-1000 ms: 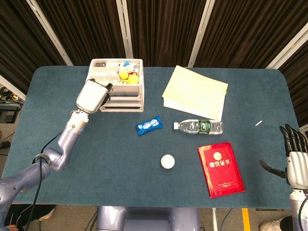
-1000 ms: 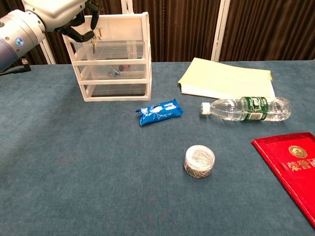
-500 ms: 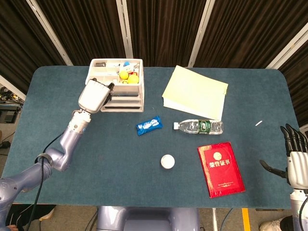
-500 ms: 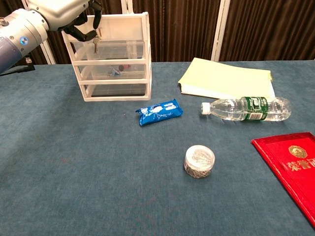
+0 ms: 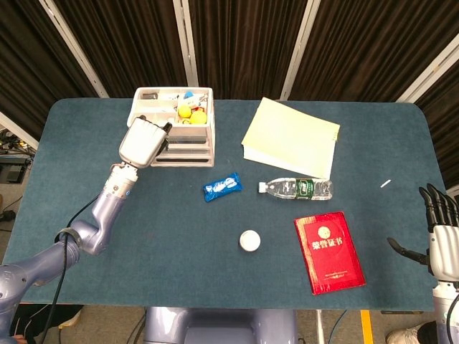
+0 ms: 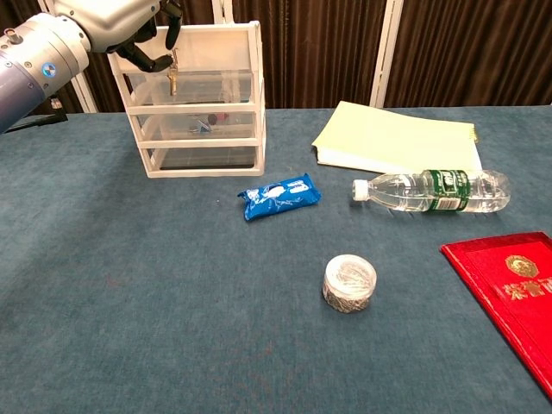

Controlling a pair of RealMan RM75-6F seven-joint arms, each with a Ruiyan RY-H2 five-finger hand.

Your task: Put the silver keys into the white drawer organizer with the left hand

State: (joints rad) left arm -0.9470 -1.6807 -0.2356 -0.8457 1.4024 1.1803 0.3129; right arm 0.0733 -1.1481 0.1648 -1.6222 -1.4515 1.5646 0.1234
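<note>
At the far left of the tabletop (image 5: 86, 179), head view: the left hand (image 5: 142, 140) is raised at the front left corner of the white drawer organizer (image 5: 188, 138), whose open top tray holds small yellow items. From above, the back of the hand hides its fingers and whatever they carry; the silver keys cannot be seen here. The position suggests a carry toward the open top, the likeliest place for a drop. The right hand (image 5: 441, 236) rests idle at the right edge, well apart from everything, fingers spread and holding nothing. A blue packet (image 5: 221, 186), a water bottle (image 5: 296, 188), a red booklet (image 5: 330, 251) and a yellow folder (image 5: 290, 137) lie between.

Chest view: the low angle shows what the overhead one conceals. The left hand (image 6: 121, 24) has its fingers (image 6: 152, 60) curled, pinching the silver keys (image 6: 172, 78), which hang freely in front of the white drawer organizer (image 6: 203, 129) at the height of its top drawer, apparently clear of it. They are not yet inside; a further lift over the rim appears necessary. The right hand is outside this view. A round tin (image 6: 349, 282) sits nearest the camera.
</note>
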